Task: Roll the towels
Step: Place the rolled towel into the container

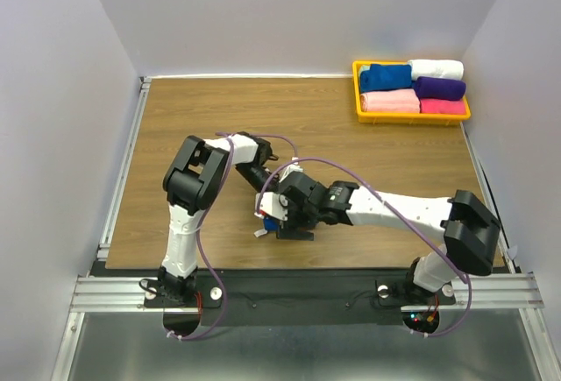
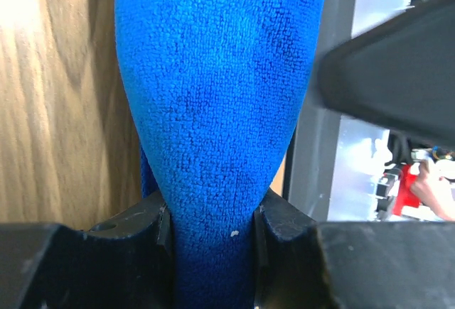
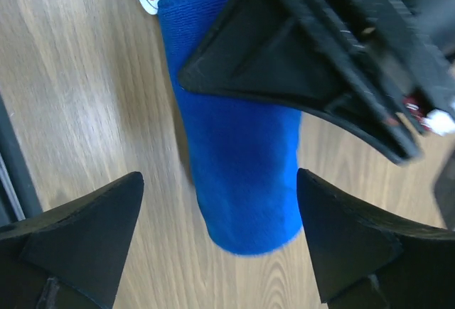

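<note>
One blue towel [image 1: 384, 77] lies rolled in yellow bin [image 1: 358, 92], upper right; second towel [image 3: 238, 174] rolled mid-frame, likely awaiting binning, pinched tight by left gripper [image 2: 212, 232], right gripper [image 3: 219, 181] wide apart, empty.

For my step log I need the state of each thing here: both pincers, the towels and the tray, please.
left pincer: shut on the blue towel.
right pincer: open, one finger on each side of that towel.
blue towel: a narrow bundle on the table, pinched at one end.
second blue towel: rolled, in the yellow tray.
other towels: rolled, in the tray.
yellow tray: full.
</note>
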`<state>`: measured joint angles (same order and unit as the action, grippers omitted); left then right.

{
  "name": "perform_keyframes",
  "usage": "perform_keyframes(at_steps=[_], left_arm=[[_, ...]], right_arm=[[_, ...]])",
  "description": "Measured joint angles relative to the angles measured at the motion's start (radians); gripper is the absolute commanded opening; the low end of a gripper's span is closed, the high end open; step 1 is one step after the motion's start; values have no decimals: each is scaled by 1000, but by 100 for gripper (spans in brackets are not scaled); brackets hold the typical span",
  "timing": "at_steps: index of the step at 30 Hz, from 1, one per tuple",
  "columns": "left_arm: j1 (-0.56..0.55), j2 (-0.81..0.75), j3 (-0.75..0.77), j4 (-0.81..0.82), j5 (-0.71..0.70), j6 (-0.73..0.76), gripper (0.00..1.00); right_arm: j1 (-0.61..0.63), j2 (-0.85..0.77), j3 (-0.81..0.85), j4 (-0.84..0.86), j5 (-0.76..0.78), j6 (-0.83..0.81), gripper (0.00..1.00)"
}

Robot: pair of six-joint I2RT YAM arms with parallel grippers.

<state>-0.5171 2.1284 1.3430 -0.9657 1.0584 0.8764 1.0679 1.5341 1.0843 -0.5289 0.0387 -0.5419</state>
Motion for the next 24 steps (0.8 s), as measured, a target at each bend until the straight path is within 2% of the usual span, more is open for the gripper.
perform_keyframes(at_steps=[9,16,19,20,21,22,23,24], left_arm=[[8,43,29,-71,23,42,8],[16,74,45,-128,40,85,10],[19,83,49,-148,46,101,16],[21,84,49,-153,45,108,18],[22,83,49,-154,45,111,28],[22,83,49,-155,44,115,34],[25,83,49,-157,44,117,39],[28,83,49,-158,45,118,52]], right_arm=[[14,58,-66,102,43,-20,94],[14,103,-94,163,45,-44,75],[14,109,-113,195,47,-57,59],[14,110,-121,209,48,-63,47],[14,110,-125,217,48,-68,41],[14,110,-129,228,48,-70,35],[14,110,-132,234,48,-72,21],[14,110,-134,240,48,-75,13]])
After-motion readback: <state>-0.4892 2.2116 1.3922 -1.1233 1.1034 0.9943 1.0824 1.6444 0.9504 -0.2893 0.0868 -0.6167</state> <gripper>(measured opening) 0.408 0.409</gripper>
